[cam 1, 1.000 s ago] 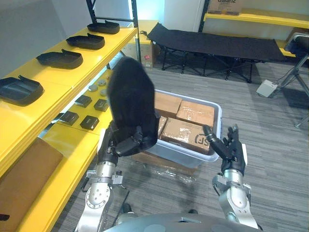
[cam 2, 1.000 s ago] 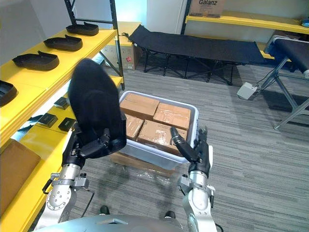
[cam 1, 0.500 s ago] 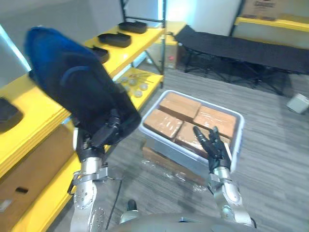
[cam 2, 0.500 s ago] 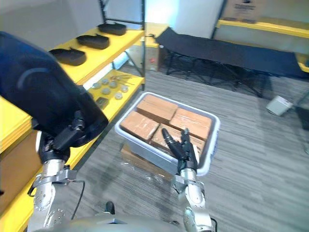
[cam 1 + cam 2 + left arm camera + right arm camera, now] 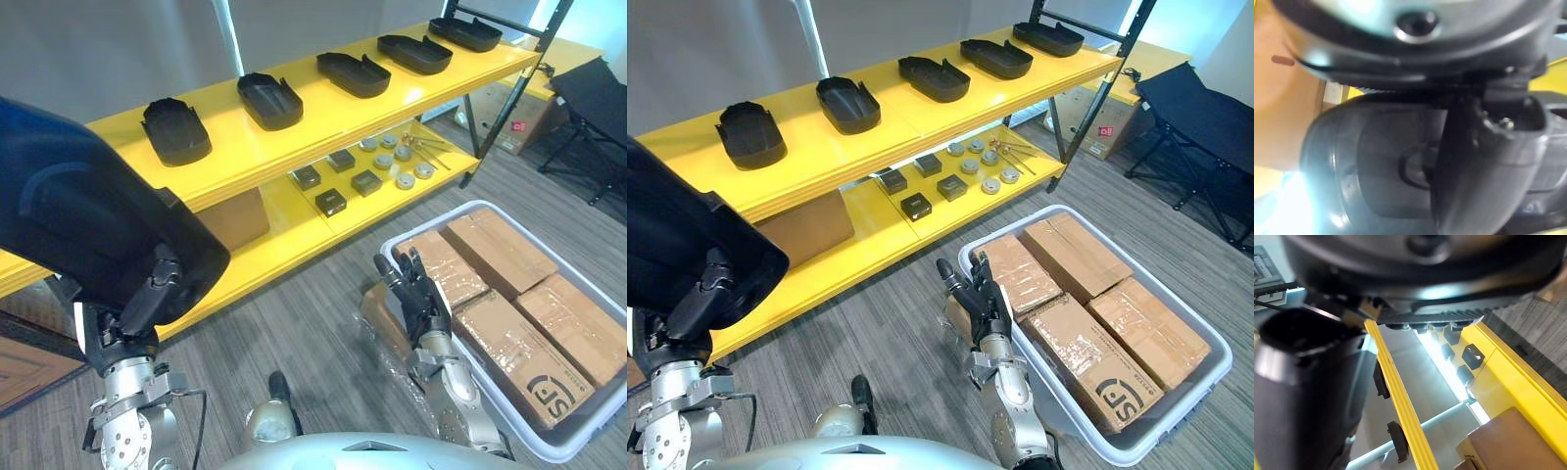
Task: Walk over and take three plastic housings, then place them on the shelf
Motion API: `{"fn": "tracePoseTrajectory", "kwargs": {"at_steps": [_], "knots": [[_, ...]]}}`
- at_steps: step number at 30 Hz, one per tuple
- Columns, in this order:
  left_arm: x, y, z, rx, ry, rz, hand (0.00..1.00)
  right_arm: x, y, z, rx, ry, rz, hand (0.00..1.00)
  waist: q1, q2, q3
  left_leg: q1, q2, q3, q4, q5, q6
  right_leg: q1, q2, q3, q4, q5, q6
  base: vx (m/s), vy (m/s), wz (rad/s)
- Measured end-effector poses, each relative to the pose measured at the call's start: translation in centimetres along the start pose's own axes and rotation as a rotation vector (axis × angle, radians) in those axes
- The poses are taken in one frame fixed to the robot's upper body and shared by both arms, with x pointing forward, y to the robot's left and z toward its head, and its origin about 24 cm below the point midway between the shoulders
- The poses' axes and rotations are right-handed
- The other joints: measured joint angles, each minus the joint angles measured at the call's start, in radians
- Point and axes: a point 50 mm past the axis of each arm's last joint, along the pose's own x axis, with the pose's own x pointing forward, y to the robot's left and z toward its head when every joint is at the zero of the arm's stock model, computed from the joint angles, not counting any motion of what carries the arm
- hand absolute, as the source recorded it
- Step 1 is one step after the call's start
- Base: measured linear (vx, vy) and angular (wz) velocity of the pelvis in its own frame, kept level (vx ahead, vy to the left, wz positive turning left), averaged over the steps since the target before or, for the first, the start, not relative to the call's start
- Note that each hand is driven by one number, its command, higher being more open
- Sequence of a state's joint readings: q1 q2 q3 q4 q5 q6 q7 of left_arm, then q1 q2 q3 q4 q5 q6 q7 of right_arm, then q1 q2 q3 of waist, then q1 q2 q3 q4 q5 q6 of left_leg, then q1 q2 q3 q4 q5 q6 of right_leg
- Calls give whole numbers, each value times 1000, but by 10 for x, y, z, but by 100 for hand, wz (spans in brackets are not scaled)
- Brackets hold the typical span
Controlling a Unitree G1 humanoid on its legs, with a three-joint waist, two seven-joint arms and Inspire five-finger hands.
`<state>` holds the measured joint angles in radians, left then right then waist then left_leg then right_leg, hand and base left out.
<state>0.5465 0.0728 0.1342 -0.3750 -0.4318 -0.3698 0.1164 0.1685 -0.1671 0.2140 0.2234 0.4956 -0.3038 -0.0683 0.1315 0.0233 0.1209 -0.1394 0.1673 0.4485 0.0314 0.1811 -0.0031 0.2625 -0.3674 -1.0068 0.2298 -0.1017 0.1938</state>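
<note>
My left hand point(image 5: 147, 299) is shut on a large black plastic housing point(image 5: 88, 220), held up at the lower left in front of the yellow shelf point(image 5: 245, 152). In the left wrist view the thumb point(image 5: 1469, 166) lies across the housing point(image 5: 1371, 166). Several more black housings, such as one point(image 5: 174, 129) and another point(image 5: 269, 98), lie in a row on the shelf's top board. My right hand point(image 5: 411, 289) is open, fingers straight, holding nothing, beside the grey tub.
A grey tub point(image 5: 421, 227) with cardboard boxes point(image 5: 509, 294) stands on the floor at the right. The lower shelf board carries small black blocks point(image 5: 331, 201), round metal parts point(image 5: 402, 166) and a cardboard box point(image 5: 240, 211). A black upright post point(image 5: 500, 93) stands at the shelf's far end.
The whole view has swung left, so the shelf now lies straight ahead and the tub at the right. The housing stays in my left hand; the right hand stays open.
</note>
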Motion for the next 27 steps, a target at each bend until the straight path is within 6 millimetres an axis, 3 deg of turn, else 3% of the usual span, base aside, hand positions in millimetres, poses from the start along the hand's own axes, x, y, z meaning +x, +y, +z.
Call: {"fn": "tracePoseTrajectory", "kwargs": {"at_steps": [2,3,4,5,6,7,8,9,10,11,12,13,14,15,17,18,20,21,22,24,27], "knots": [[3,-4,1,-11,-13,-30,0,6,2,6,-13,-29,-15,100,2,-15,11,-15,-19,-7,40,-28,6,2,-37,-3,34,-13,8,49,68,16],[5,-6,1,-15,-21,-40,0,9,3,9,-9,-45,-24,100,4,-21,20,-20,-32,-9,60,-49,11,2,-63,-2,66,-28,-4,57,121,35],[9,-9,3,-22,-37,-58,0,14,4,15,-3,-81,-39,100,4,-35,36,-22,-65,-19,75,-78,13,3,-113,-1,124,-57,-54,57,129,37],[10,-10,3,-23,-42,-66,0,15,3,18,-1,-94,-46,100,3,-42,40,-21,-82,-26,74,-82,15,2,-136,7,154,-69,-84,70,153,70],[14,-14,4,-27,-57,-94,0,15,-3,25,-2,-130,-64,100,-11,-53,61,-19,-113,-55,78,-92,29,-22,-181,108,257,-26,-146,56,130,79],[15,-15,5,-16,-66,-105,0,15,-6,28,-2,-141,-76,100,-24,-53,64,-19,-127,-77,81,-98,35,-51,-189,194,308,10,-186,88,181,109],[19,-18,8,23,-83,-130,0,15,-13,32,5,-160,-99,100,-34,-38,59,-8,-143,-112,74,-111,41,-108,-184,382,388,109,-190,84,155,86],[22,-19,10,37,-96,-144,0,15,-15,36,10,-175,-105,100,-41,-38,59,-4,-148,-134,62,-112,43,-135,-167,452,424,134,-151,149,104,122],[33,-23,14,42,-136,-169,0,14,-15,46,17,-224,-85,100,-62,-32,67,0,-157,-212,12,-104,63,-207,-78,549,492,-36,-109,136,41,100],[38,-25,15,34,-149,-166,0,15,-14,51,14,-243,-70,100,-68,-41,67,12,-159,-227,-9,-98,73,-235,-41,571,500,-88,-109,162,33,103],[44,-26,15,24,-166,-149,0,14,-12,59,15,-278,-40,100,-72,-34,79,35,-162,-251,-36,-96,76,-282,23,575,473,-148,-133,146,42,54],[48,-27,14,17,-166,-140,0,14,-10,64,14,-303,-14,100,-81,-26,85,50,-162,-269,-44,-96,76,-326,73,579,407,-169,-155,146,27,47],[49,-30,13,11,-165,-141,0,14,-10,67,14,-315,-5,100,-85,-21,88,54,-162,-281,-44,-96,76,-352,95,595,368,-169,-156,115,-2,43],[51,-32,12,4,-165,-140,0,12,-11,70,12,-332,-1,100,-91,-16,90,55,-162,-298,-45,-96,76,-390,123,628,309,-165,-155,162,-30,60],[49,-40,6,20,-148,-157,0,9,-16,72,12,-341,-22,100,-117,-14,93,72,-165,-343,-47,-99,69,-459,150,719,198,-130,-117,241,-71,80],[49,-40,3,29,-137,-161,0,7,-18,71,13,-339,-33,100,-118,-17,93,81,-168,-353,-46,-104,61,-461,151,735,171,-111,-121,203,-94,69],[46,-38,1,64,-123,-155,0,6,-19,69,16,-335,-44,100,-122,-52,89,98,-193,-391,-15,-138,31,-428,135,741,97,-62,-141,229,-183,69],[46,-38,1,61,-124,-146,0,7,-20,72,8,-346,-49,100,-119,-56,87,97,-194,-403,14,-163,14,-392,144,738,57,-7,-130,306,-277,66],[46,-38,1,61,-124,-142,0,8,-21,75,3,-357,-53,100,-116,-49,84,98,-184,-404,29,-172,6,-375,153,727,36,13,-125,299,-257,47],[46,-33,3,59,-131,-112,0,14,-23,89,-60,-412,-68,100,-86,-9,69,77,-120,-404,103,-209,-34,-301,215,682,-75,87,-136,252,-169,19],[45,-33,4,45,-139,-90,0,18,-26,116,-123,-516,-62,100,-83,9,58,55,-75,-384,135,-225,-57,-252,264,644,-155,105,-149,198,-137,24]]}}
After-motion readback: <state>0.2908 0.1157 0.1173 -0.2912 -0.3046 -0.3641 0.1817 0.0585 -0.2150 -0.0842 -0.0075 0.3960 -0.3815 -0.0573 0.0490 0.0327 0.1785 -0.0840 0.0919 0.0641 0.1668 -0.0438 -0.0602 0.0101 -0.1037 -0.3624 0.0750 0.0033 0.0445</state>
